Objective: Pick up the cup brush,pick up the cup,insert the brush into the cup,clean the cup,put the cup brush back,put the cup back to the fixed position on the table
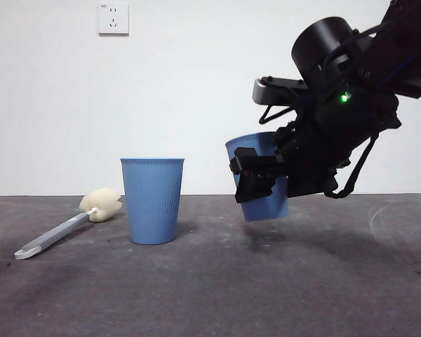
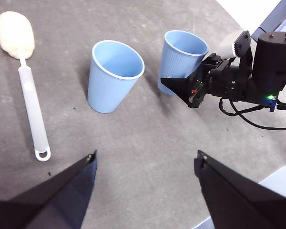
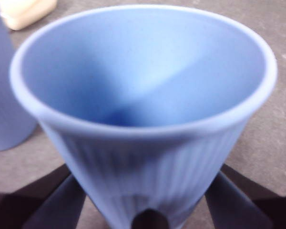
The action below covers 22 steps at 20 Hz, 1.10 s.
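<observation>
Cup brush [image 1: 70,226] lying on table [image 1: 217,295] at left, second cup [image 1: 152,200] beside it, cup [image 1: 261,175] off the table at right

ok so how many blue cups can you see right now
2. One cup stands upright on the table, beside the brush. The other cup is tilted and lifted off the table, clamped in the right gripper. No others are visible.

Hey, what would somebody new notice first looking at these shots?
First the right pincer, big and dark, clamping a tilted blue cup above the table. A second blue cup stands upright beside it, and beyond that the cup brush lies flat. The left pincer hangs open above, holding nothing.
</observation>
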Tool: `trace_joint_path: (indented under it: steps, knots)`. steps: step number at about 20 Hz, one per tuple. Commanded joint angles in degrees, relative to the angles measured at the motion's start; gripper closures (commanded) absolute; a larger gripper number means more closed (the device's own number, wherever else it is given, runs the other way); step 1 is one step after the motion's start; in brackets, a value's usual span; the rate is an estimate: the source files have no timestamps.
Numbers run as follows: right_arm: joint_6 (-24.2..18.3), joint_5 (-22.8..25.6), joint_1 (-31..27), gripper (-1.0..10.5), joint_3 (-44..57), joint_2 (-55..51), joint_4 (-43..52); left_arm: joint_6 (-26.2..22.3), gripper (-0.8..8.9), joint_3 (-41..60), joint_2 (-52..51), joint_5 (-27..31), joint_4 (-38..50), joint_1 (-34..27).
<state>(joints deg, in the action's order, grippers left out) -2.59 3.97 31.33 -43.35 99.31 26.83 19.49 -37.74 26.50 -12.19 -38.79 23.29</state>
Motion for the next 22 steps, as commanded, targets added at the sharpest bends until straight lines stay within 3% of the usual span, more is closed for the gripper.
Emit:
trace_joint_path:
  steps: [1,17,19,22]
  knots:
    - [-0.22,-1.18,-1.07,9.6,0.57,1.97,1.38,-1.64,4.69,0.02,0.02,0.24,0.2,-0.09]
    - [1.09,-4.22,-1.77,9.5,4.33,4.81,2.58,-2.19,4.7,0.02,1.16,1.7,-1.01,-0.09]
    - [1.09,-4.61,-1.75,8.9,4.33,4.81,1.4,-2.19,4.7,0.02,1.16,1.68,-1.03,-0.09]
    - [1.16,-4.63,-1.73,6.7,4.33,4.79,-0.26,-2.19,4.69,0.02,1.16,1.7,-1.05,-0.09]
